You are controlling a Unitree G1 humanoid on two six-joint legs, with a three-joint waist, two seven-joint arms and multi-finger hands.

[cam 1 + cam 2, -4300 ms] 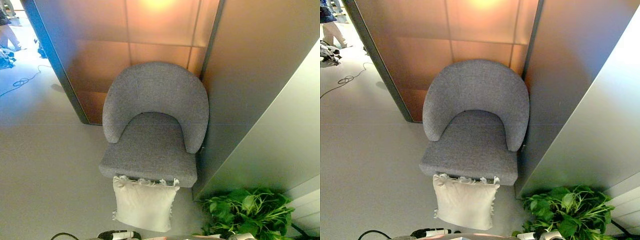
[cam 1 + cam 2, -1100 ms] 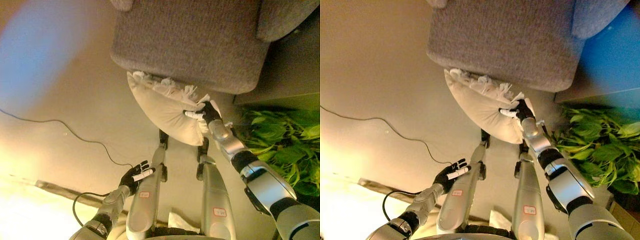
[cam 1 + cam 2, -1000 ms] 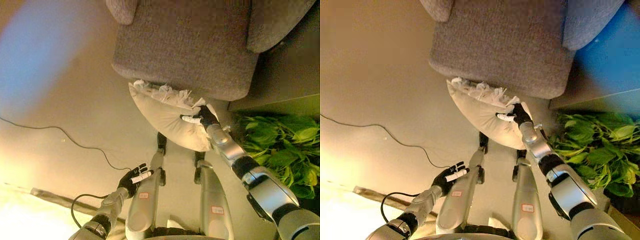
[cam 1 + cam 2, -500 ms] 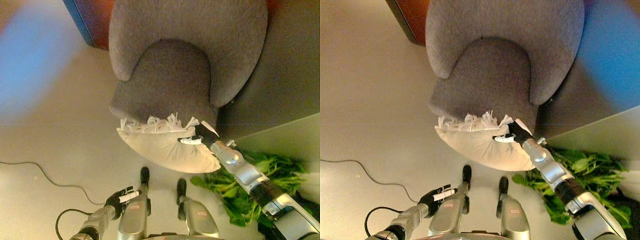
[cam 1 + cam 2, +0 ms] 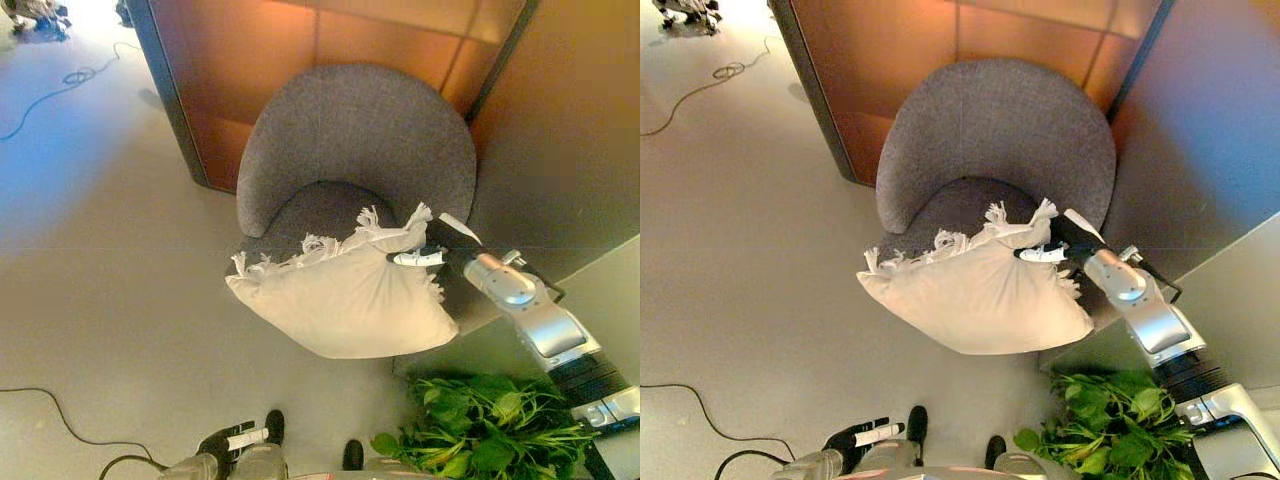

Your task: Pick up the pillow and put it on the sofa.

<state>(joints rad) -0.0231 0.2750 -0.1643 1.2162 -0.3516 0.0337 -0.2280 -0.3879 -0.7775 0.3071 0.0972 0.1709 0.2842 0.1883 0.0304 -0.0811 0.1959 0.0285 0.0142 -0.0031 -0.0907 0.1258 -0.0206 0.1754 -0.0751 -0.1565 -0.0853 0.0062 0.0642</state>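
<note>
A cream pillow (image 5: 345,300) with a fringed edge hangs in the air in front of the grey round-backed sofa chair (image 5: 360,140), covering the front of its seat. My right hand (image 5: 430,250) is shut on the pillow's upper right corner and holds it up; the hand also shows in the right eye view (image 5: 1055,245). My left hand (image 5: 855,437) is low at the bottom edge, fingers straight, holding nothing.
A green leafy plant (image 5: 490,425) stands on the floor at the lower right, next to a grey wall. An orange panel wall (image 5: 260,60) with a dark post stands behind the chair. Pale floor stretches to the left.
My right hand has lifted the pillow from the floor up to seat height. The view has swung upward, so the whole chair and the back wall show now.
</note>
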